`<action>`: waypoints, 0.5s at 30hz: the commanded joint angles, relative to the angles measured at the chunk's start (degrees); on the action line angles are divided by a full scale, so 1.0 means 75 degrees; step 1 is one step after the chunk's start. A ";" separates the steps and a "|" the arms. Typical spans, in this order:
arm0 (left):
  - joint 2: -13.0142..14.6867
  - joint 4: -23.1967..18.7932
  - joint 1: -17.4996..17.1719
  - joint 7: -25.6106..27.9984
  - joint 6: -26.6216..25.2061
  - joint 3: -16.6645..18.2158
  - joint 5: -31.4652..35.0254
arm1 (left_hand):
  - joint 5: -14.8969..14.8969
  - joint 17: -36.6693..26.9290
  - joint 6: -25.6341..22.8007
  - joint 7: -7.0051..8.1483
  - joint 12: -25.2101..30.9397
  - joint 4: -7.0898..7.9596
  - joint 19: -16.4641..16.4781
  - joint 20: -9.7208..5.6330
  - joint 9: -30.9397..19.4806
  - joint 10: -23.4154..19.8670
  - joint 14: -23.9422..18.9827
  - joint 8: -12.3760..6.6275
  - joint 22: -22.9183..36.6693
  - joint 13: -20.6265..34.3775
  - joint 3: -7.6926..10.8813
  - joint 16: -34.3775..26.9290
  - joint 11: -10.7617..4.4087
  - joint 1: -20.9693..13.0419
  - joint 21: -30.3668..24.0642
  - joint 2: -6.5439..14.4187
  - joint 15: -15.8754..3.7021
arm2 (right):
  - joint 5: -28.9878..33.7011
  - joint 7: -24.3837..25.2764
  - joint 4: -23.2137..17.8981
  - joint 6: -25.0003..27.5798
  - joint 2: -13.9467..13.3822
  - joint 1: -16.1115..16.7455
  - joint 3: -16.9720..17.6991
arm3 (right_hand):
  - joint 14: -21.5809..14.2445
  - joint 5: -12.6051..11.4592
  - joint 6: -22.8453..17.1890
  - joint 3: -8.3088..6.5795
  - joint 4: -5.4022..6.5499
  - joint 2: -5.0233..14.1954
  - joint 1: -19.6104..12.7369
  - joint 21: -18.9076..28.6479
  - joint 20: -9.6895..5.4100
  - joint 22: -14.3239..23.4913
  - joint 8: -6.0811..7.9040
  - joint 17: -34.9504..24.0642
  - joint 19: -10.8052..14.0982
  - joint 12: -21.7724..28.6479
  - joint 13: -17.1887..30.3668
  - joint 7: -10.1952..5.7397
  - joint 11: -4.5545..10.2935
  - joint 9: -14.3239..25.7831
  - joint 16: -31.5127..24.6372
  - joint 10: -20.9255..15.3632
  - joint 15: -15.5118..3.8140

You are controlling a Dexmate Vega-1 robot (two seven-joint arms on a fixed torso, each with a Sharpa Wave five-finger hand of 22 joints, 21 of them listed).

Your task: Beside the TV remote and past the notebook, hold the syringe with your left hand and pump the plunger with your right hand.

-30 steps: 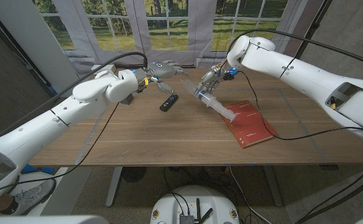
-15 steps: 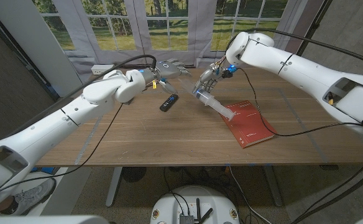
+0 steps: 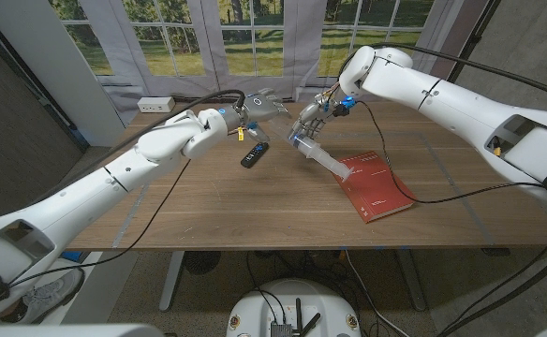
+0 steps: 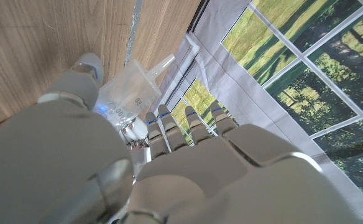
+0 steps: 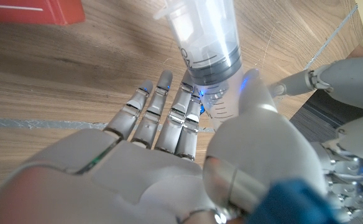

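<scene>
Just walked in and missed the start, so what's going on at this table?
The robot is working a syringe. Its right hand grips one end, lifted off the table, while the other end is in the air near the red notebook. The left hand reaches toward it with nothing in its grasp, above the remote.

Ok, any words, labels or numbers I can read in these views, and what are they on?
Nothing can be quoted with confidence.
syringe: printed scale marks and digits on the clear barrel, too blurred to read.
notebook: white print on the red cover, too small to read.
TV remote: any button markings too small to read.
</scene>
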State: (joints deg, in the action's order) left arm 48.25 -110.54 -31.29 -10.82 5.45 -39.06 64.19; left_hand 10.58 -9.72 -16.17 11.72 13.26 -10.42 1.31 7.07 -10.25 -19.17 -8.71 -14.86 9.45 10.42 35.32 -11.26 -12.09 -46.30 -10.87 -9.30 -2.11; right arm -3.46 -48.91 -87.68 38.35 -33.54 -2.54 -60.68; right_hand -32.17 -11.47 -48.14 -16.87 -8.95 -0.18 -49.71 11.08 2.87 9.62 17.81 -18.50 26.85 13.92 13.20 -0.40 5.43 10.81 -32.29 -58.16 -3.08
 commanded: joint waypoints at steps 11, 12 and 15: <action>-0.0223 0.0359 -0.0046 0.0982 -0.0056 -0.0277 0.0688 | -0.0002 -0.0030 -0.0926 0.0024 -0.0053 0.0040 0.0759 -0.0156 -0.0042 -0.1119 -0.0980 -0.0247 0.0023 0.0024 -0.0541 -0.0109 -0.0057 -0.0503 -0.0064 0.0066 -0.0889 | -0.0149 -0.0021 -0.0187 -0.0069 -0.0103 0.0066 0.0091 | -0.0074 -0.0068 -0.0960 0.0021 0.0029 0.0411 0.0307 -0.0004 0.0050 0.0014 -0.0022 -0.0025 0.0029 0.0051 0.0009 -0.0832 0.0509 0.0041 -0.0013 -0.0552 -0.0769; -0.0225 0.0375 -0.0050 0.1082 -0.0053 -0.0284 0.0710 | -0.0003 -0.0030 -0.1008 0.0025 -0.0069 0.0043 0.0878 -0.0158 -0.0043 -0.1213 -0.1054 -0.0254 0.0024 0.0024 -0.0601 -0.0102 -0.0062 -0.0547 -0.0077 0.0070 -0.0925 | -0.0150 -0.0018 -0.0192 -0.0065 -0.0104 0.0069 0.0091 | -0.0074 -0.0068 -0.0958 0.0021 0.0031 0.0414 0.0310 -0.0006 0.0048 0.0015 -0.0024 -0.0026 0.0025 0.0049 0.0009 -0.0834 0.0510 0.0041 -0.0013 -0.0548 -0.0771; -0.0236 0.0414 -0.0070 0.1351 -0.0081 -0.0306 0.0797 | 0.0003 -0.0033 -0.1368 0.0008 -0.0090 0.0056 0.1097 -0.0232 -0.0048 -0.1487 -0.1317 -0.0323 0.0026 0.0031 -0.0742 -0.0114 -0.0072 -0.0669 -0.0078 0.0106 -0.1012 | -0.0169 -0.0009 -0.0207 -0.0044 -0.0106 0.0082 0.0102 | -0.0085 -0.0069 -0.0962 0.0020 0.0032 0.0421 0.0313 -0.0006 0.0044 0.0015 -0.0029 -0.0027 0.0024 0.0049 0.0006 -0.0831 0.0497 0.0041 -0.0016 -0.0554 -0.0755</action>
State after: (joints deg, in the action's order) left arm 47.10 -108.85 -31.35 -6.76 5.27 -40.42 67.65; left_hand 10.58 -9.72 -24.76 11.77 12.71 -10.08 8.15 5.73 -10.30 -28.72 -17.11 -16.91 9.45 10.52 30.36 -11.70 -12.58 -50.28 -10.87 -8.39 -2.30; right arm -4.27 -48.97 -88.59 37.97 -34.09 -2.18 -60.14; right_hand -32.17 -11.73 -48.25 -16.80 -9.02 -0.18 -49.71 11.08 2.87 9.62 17.52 -18.49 26.85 13.80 13.19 -0.30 5.44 10.81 -32.29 -58.16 -3.08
